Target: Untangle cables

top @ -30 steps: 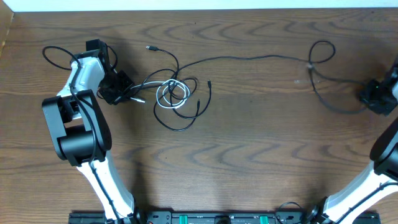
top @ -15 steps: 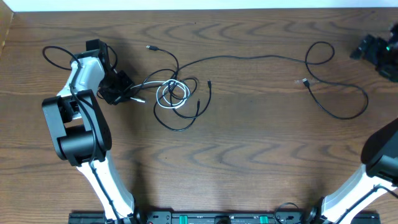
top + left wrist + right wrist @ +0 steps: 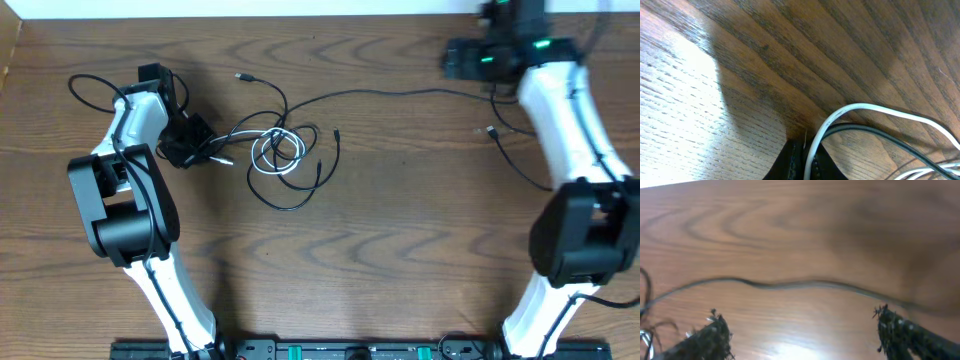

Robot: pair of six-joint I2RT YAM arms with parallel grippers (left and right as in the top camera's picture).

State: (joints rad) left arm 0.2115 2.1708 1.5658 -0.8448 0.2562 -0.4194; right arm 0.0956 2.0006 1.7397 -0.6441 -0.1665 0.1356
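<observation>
Overhead, your left gripper (image 3: 207, 151) sat just left of the white cable (image 3: 277, 152) coil, clenched on that cord. Your right gripper (image 3: 458, 58) hung well to the coil's right by the table's (image 3: 400, 250) far edge. Its fingers (image 3: 897, 332) were spread and empty, near the long black cable (image 3: 400, 92) running from the coil.

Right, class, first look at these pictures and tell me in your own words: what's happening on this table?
Two robot arms are working on a knot of cables on a wooden table. The left gripper has its fingers shut on the white cable at the left edge of the tangle. The right gripper hovers at the far right with its fingers wide open, gripping nothing, near the long black cable that runs out of the tangle. The knot is not yet undone.
</observation>
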